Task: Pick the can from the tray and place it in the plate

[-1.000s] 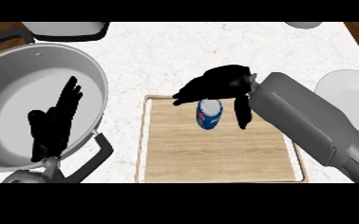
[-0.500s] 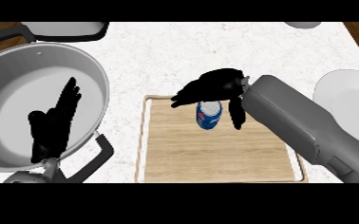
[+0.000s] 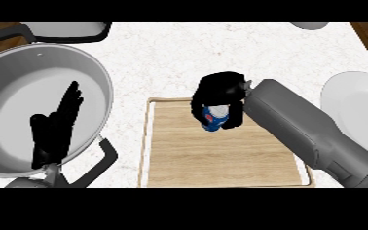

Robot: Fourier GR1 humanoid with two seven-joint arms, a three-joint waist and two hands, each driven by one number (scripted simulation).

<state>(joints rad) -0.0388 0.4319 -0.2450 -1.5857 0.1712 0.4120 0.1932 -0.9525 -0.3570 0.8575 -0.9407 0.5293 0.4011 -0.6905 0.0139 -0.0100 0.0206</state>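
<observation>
A pale speckled worktop (image 3: pixel 179 53) is carrying a wooden tray (image 3: pixel 215 162). The blue can (image 3: pixel 211 118) is showing over the tray's far end, with the right hand (image 3: pixel 219 93) curling round it from above, probably for lifting toward the white plate (image 3: pixel 348 107) at the right. The left hand (image 3: pixel 54 130) is resting open over a grey pan (image 3: pixel 43 78).

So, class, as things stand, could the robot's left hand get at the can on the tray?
Probably not. The right hand is curled round the can, covering most of it, and the left hand rests open over the large pan at the view's left, apart from the tray.
</observation>
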